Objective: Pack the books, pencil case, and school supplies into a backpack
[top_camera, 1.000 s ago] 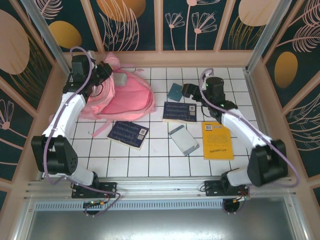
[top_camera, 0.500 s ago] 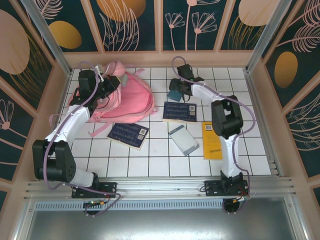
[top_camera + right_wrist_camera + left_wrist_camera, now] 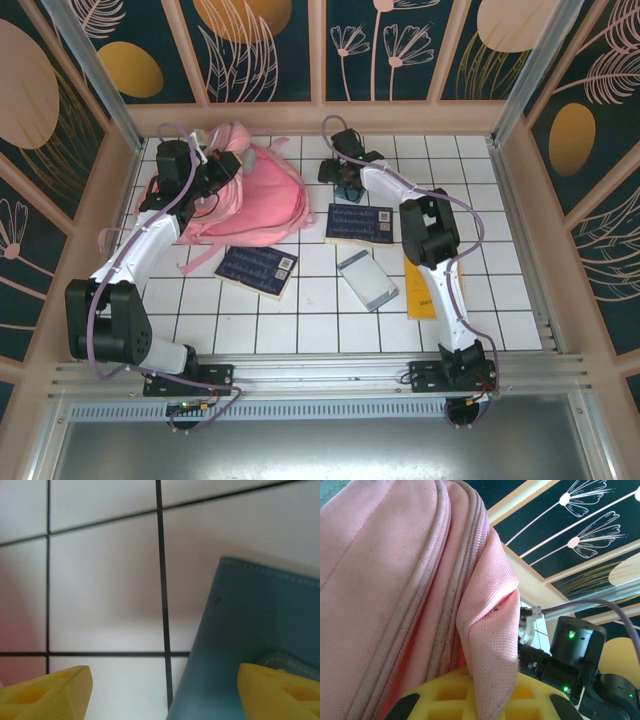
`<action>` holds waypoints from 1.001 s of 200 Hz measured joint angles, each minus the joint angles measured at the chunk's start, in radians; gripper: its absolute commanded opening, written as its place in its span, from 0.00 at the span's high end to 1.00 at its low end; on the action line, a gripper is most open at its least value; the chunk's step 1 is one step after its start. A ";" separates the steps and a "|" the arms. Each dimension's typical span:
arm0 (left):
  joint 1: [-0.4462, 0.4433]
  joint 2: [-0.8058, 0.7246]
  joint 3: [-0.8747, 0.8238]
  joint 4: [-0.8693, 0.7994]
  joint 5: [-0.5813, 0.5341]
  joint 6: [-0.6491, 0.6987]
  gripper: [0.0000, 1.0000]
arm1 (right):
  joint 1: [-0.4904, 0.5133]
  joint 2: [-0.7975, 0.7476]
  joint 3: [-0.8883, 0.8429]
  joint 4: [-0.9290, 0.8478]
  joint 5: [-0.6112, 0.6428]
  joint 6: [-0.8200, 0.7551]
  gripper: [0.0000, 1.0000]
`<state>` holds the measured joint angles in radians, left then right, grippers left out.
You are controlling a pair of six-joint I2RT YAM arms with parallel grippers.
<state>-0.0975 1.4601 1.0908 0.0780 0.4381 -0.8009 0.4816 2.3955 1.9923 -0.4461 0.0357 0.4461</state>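
L gripper (image 3: pixel 487 702) is pinching a fold of the pink backpack (image 3: pixel 395 580). Its yellow fingers (image 3: pixel 445 700) are closed tight on the fabric, right by a zip seam. Seen from overhead, the backpack is lying at the far-left of the white tiled table (image 3: pixel 320 320), w/ the L arm (image 3: pixel 140 235) reaching in to its top-left edge, where the fabric is bunching up at the gripper.

R gripper (image 3: pixel 162 690) is hanging low over the far-centre tiles, fingers standing wide apart. In the wrist view, the fingertip at right is sitting over a corner of the small teal book (image 3: pixel 260 630) and the one at left over bare tile. So the jaws are straddling the book's edge, not gripping anything.

Other items are lying flat on the table:
- A navy book (image 3: pixel 258 268) w/ white label, just on the near side of the backpack.
- A second navy book (image 3: pixel 358 223), just on the near side of the teal book.
- A grey-blue case (image 3: pixel 367 280), nearer the bases, just on the near side of the second navy book.
- A yellow book (image 3: pixel 412 283), to the right of the case, partly hidden under the R arm (image 3: pixel 440 290).
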 measured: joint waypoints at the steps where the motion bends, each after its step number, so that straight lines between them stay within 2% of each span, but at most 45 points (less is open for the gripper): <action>1: 0.000 0.000 0.000 0.000 0.000 -0.001 1.00 | 0.001 0.000 -0.003 0.000 0.000 -0.002 0.23; 31: 0.000 0.005 0.000 0.001 0.004 -0.006 1.00 | 0.016 -0.010 -0.053 0.019 0.008 -0.048 0.23; 60: 0.000 0.010 0.000 0.001 0.011 -0.010 1.00 | 0.023 -0.088 -0.191 0.064 0.003 -0.137 0.22; 119: 0.000 0.011 0.000 0.001 0.019 -0.017 1.00 | 0.039 -0.217 -0.369 0.000 -0.011 -0.311 0.22; 171: 0.000 0.011 -0.006 0.008 0.023 -0.024 1.00 | 0.130 -0.360 -0.557 -0.056 -0.002 -0.317 0.20; 200: 0.000 0.011 -0.008 0.010 0.026 -0.024 1.00 | 0.160 -0.415 -0.570 -0.140 0.104 -0.249 0.16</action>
<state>-0.0975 1.4708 1.0824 0.0875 0.4637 -0.8253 0.6415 1.9800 1.4227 -0.5861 0.1394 0.1967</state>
